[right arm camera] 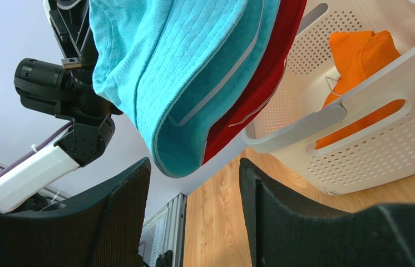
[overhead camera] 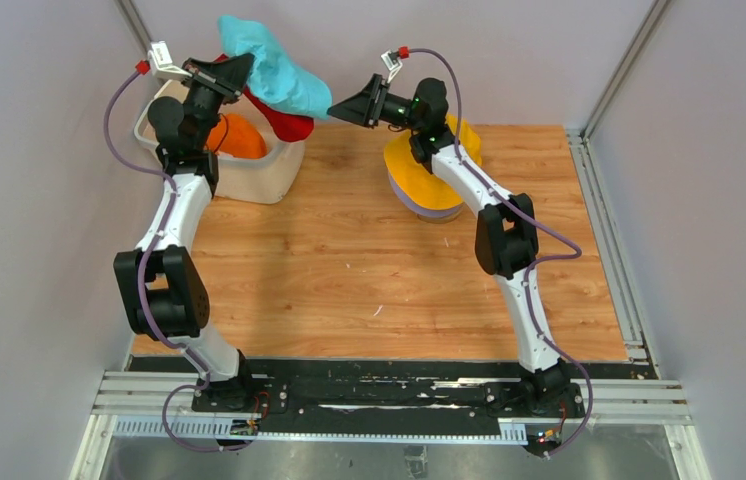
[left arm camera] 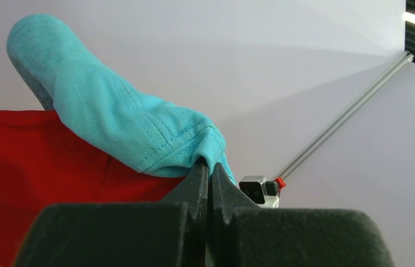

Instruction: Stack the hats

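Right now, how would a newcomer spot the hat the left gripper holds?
Find the white basket at the table's far left corner. Above it, the left gripper pinches the teal hat by its crown. Unlike the red hat beside it and the orange hat in the basket, it is teal.

Five hats, one each: teal hat [overhead camera: 274, 65], red hat [overhead camera: 291, 125], orange hat [overhead camera: 239, 135], yellow hat [overhead camera: 419, 180], lavender hat [overhead camera: 427, 211]; one white basket [overhead camera: 274, 180]; two arms, left arm [overhead camera: 174, 215] and right arm [overhead camera: 509, 240].

Pale lavender walls [overhead camera: 39, 150] around a wood-grain tabletop [overhead camera: 349, 270].
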Action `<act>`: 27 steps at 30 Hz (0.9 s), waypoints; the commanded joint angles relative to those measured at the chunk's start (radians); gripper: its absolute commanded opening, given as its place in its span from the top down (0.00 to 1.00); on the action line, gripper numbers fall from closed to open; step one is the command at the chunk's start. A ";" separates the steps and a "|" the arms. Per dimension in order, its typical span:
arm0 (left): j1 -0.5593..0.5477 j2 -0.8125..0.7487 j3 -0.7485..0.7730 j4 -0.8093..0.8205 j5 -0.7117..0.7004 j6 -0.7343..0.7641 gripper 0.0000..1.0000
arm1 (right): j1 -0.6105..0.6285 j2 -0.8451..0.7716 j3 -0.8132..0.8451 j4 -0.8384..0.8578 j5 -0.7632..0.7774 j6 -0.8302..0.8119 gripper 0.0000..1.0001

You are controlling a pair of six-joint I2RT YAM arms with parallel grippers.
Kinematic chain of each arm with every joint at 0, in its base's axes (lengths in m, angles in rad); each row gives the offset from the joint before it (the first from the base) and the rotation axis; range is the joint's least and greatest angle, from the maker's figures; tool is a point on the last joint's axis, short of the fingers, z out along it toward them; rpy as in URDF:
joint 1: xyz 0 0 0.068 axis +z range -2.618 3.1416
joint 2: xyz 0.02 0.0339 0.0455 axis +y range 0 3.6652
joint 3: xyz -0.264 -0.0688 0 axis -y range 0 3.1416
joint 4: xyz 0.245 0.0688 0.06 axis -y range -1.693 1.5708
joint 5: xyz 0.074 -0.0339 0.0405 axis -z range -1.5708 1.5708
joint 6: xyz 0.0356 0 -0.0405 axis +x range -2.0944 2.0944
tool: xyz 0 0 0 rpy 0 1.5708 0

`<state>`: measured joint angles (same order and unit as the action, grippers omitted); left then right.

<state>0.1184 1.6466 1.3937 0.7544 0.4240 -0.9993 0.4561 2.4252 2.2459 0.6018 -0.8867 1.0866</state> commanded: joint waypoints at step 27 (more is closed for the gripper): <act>-0.051 0.067 0.005 0.054 0.073 0.001 1.00 | 0.030 -0.031 0.029 0.147 -0.014 0.097 0.60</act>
<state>0.0860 1.7016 1.3632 0.7624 0.4717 -1.0058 0.4618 2.4252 2.2467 0.6891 -0.8875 1.1610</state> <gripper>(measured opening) 0.020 0.453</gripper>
